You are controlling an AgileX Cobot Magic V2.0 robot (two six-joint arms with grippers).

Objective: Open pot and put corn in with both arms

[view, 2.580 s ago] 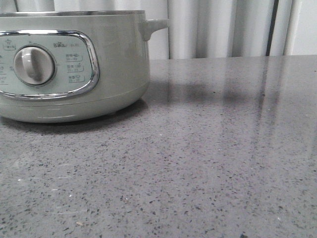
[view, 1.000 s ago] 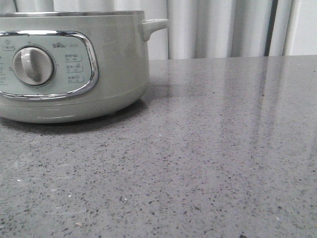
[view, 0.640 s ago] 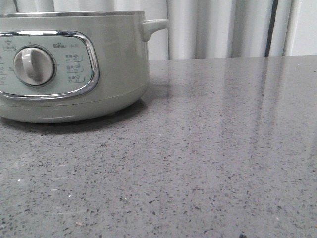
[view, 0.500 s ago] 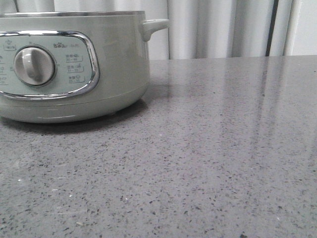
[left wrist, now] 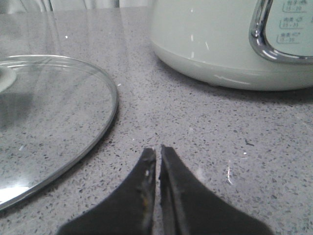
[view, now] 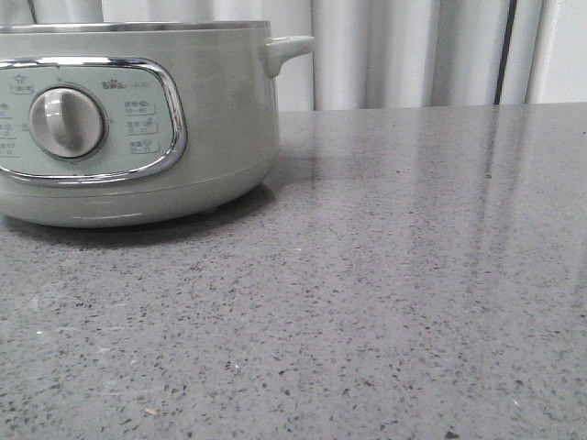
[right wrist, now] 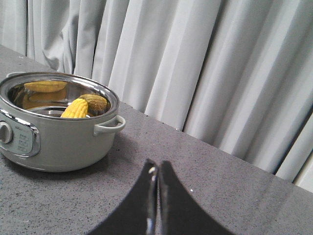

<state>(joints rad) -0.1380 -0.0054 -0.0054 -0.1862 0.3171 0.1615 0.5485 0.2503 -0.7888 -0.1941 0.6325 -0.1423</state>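
The pale grey-green pot (view: 211, 119) stands at the table's left in the front view, its silver dial (view: 66, 123) facing me. From the right wrist view the pot (right wrist: 63, 142) is lidless and a yellow corn (right wrist: 75, 109) lies inside against the metal wall. My right gripper (right wrist: 157, 165) is shut and empty, hanging above the table well to the side of the pot's small handle (right wrist: 108, 127). My left gripper (left wrist: 157, 150) is shut and empty, low over the table between the pot's base (left wrist: 220, 63) and a glass lid (left wrist: 54, 122) lying flat.
Pale pleated curtains (right wrist: 205, 63) hang behind the grey speckled table (view: 394, 293). The glass lid lies close beside the left fingers (left wrist: 142, 196). Neither arm shows in the front view.
The pot's image has shifted very slightly to the right in the front view; nothing else there has changed.
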